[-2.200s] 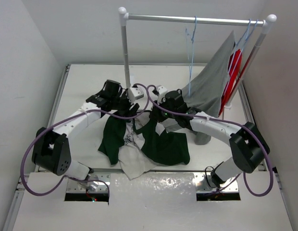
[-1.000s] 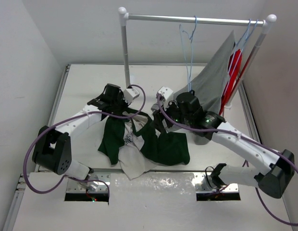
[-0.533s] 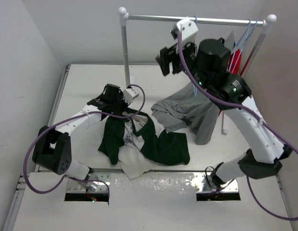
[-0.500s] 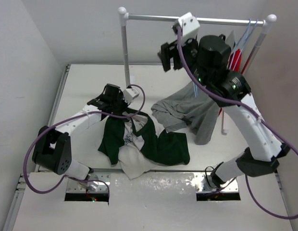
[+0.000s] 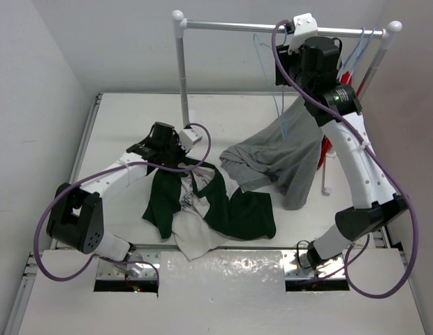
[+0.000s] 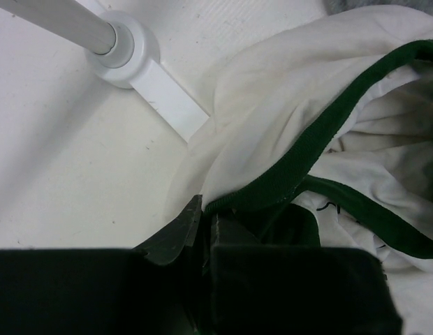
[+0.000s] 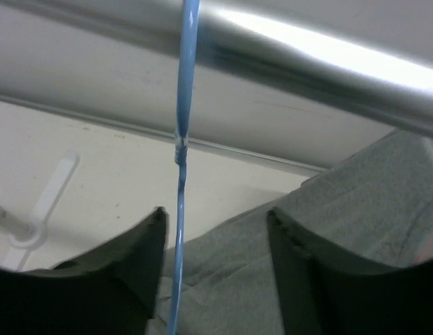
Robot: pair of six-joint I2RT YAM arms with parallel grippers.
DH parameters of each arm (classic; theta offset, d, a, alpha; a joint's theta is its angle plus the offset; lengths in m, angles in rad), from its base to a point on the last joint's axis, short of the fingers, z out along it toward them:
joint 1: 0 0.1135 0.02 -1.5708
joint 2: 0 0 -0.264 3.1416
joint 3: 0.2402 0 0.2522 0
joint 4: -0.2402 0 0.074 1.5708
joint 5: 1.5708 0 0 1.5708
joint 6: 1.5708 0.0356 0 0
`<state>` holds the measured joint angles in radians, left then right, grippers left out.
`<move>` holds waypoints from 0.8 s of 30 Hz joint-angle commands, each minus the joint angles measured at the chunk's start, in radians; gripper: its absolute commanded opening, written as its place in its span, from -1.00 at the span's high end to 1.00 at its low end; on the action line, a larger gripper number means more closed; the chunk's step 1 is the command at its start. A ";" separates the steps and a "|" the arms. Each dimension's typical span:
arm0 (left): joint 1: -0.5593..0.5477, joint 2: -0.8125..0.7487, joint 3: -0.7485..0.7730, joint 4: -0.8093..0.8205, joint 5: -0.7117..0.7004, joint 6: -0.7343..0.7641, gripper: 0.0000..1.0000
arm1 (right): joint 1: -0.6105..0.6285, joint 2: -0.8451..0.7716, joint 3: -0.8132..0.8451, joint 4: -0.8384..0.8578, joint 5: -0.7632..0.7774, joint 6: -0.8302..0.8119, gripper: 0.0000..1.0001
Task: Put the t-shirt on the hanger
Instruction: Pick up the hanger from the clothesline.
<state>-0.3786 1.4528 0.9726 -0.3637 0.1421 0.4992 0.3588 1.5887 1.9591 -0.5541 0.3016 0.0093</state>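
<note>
- Left gripper (image 6: 202, 213): lower centre of the left wrist view. Jaws are pressed together on the dark green neckline edge of the t-shirt (image 5: 211, 202).
- T-shirt: lies crumpled on the table (image 5: 126, 118), centre-left of the overhead view, white chest and green sleeves bunched. It is well apart from the rail and nowhere on the hanger.
- Hanger (image 7: 182, 105): hooked over the rail (image 7: 321, 59) at the upper right of the overhead view, hanging free with nothing on it.
- Right gripper (image 7: 216, 213): raised to the rail. Jaws are apart, with the blue wire running down between them, just beside the finger at lower left of the right wrist view. I cannot tell whether it touches.
- Grey shirt (image 5: 283, 153): draped from the rail's right end down onto the table, behind the wire.
- Step in hand, as judged: fetching the hanger, with the grip on its neck not yet made.
- Next move calls for: closing squarely on the thin wire, lifting the hook clear of the rail without snagging the grey shirt, then carrying it down to the held neckline.
</note>
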 commanded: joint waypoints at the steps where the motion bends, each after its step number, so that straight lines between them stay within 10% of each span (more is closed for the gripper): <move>1: 0.007 -0.042 -0.005 0.016 0.007 -0.005 1.00 | -0.029 0.011 -0.046 0.052 -0.102 0.057 -0.02; 12: 0.007 -0.043 -0.008 0.014 0.010 -0.002 1.00 | -0.043 -0.012 -0.106 0.105 -0.148 0.051 1.00; 24: 0.007 -0.046 -0.006 0.008 0.011 -0.005 1.00 | -0.043 -0.088 -0.120 0.198 -0.200 -0.003 1.00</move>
<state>-0.3786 1.4502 0.9668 -0.3653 0.1425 0.4995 0.3172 1.5303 1.7931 -0.4229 0.1379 0.0303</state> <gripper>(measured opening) 0.018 0.009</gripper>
